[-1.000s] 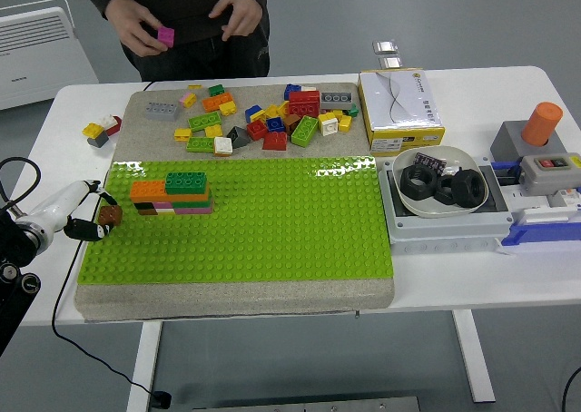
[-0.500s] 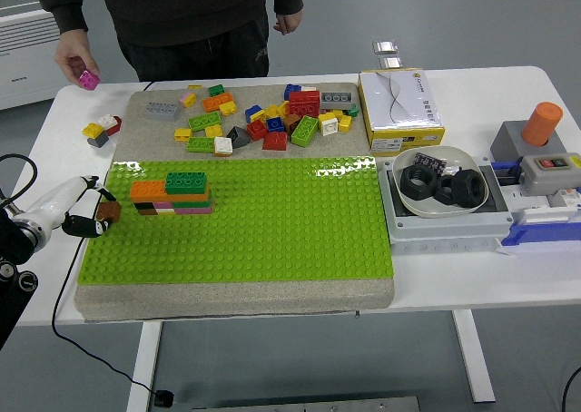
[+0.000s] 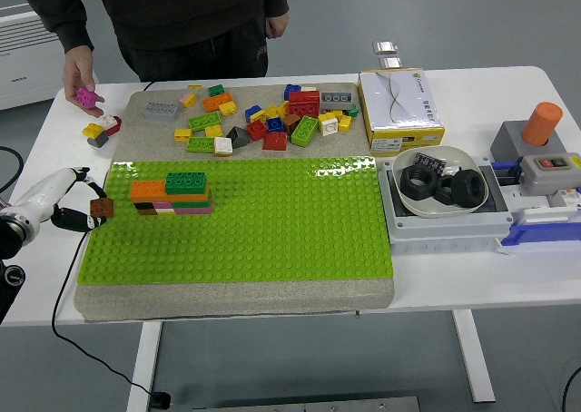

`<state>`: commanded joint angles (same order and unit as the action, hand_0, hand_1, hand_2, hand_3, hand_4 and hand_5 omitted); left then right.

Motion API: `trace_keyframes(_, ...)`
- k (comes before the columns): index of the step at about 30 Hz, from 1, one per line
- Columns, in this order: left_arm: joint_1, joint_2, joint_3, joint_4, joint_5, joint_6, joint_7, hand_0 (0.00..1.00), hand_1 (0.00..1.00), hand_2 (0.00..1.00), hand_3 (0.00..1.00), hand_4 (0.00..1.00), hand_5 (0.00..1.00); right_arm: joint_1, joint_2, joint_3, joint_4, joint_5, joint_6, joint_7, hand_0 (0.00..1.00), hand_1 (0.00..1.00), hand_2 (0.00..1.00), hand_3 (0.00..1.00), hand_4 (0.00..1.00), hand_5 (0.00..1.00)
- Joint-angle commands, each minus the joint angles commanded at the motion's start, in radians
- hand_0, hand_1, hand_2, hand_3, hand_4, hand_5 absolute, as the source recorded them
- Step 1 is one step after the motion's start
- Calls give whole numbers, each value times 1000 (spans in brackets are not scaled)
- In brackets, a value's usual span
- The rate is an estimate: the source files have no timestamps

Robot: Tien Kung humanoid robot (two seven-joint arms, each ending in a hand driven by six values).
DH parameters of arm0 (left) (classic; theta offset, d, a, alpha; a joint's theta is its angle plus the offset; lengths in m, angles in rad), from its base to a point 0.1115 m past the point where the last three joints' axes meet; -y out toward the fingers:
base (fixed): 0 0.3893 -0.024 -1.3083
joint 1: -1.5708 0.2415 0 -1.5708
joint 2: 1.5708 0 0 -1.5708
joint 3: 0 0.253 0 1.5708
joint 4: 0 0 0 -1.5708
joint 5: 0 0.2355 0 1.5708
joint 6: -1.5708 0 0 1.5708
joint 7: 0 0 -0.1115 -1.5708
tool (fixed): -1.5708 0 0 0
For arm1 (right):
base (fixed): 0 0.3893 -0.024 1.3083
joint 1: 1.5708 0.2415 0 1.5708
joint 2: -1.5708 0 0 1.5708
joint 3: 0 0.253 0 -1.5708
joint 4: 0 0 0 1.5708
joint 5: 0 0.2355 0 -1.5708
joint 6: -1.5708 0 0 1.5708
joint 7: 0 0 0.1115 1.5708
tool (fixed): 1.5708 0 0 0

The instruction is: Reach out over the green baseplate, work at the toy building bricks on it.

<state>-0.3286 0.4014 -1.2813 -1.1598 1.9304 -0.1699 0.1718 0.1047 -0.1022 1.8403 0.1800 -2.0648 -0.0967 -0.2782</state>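
The green baseplate (image 3: 245, 217) lies across the table's middle. On its left part stands a small stack of bricks (image 3: 172, 194) with orange and green on top and darker layers below. My left hand (image 3: 80, 203) is at the plate's left edge, black fingers pinched on a small brown brick (image 3: 101, 208). A person at the far side holds a pink brick (image 3: 86, 95) in one hand above the table's far left corner. My right hand is out of sight.
A grey mat (image 3: 150, 131) behind the plate carries several loose bricks (image 3: 272, 117). A yellow-white box (image 3: 399, 108) stands at back right. To the right are a white bowl (image 3: 440, 203) of black rings, an orange knob (image 3: 542, 122) and a black cable (image 3: 64, 303).
My left hand has drawn back leftward with the brown brick. The person's hand with the pink brick moved from their front out to the table's far left corner.
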Motion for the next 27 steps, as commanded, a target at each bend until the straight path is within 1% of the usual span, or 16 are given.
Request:
trace_keyframes(5, -1, 4, -2, -4, 2, -5, 4, 954, 969, 953, 450, 820, 2, -1, 0, 1, 0, -1, 0, -1, 678, 651, 639, 735, 898, 998)
trace_keyframes(9, -2, 17, -1, -44, -9, -17, 14, 953, 967, 950, 452, 808, 2, -2, 0, 1, 0, 1, -1, -1, 677, 651, 639, 735, 898, 998)
trace_keyframes(14, -18, 56, 29, -133, -65, -42, 35, 953, 967, 950, 452, 808, 2, -2, -1, 5, 0, -3, -1, -1, 677, 651, 639, 735, 898, 998)
trace_keyframes(16, -33, 76, 50, -172, -104, -54, 43, 951, 966, 945, 455, 801, 2, -2, -2, 9, 0, -6, -2, -2, 678, 651, 638, 734, 899, 998)
trace_keyframes(18, -55, 95, 80, -192, -143, -65, 47, 951, 966, 945, 455, 801, 2, -1, -3, 13, 0, -9, -2, -2, 678, 651, 638, 734, 899, 998)
trace_keyframes(20, -84, 115, 119, -193, -186, -77, 48, 951, 966, 945, 455, 801, 2, 0, -4, 18, 0, -12, -2, -3, 678, 651, 638, 734, 899, 998)
trace_keyframes(23, -141, 139, 185, -157, -256, -93, 45, 949, 965, 940, 453, 802, 2, 4, -8, 24, 0, -19, -1, -3, 679, 651, 634, 734, 899, 998)
trace_keyframes(27, -207, 151, 265, -97, -336, -102, 42, 946, 961, 937, 453, 803, 2, 9, -13, 31, 0, -25, 0, -3, 678, 651, 629, 735, 900, 998)
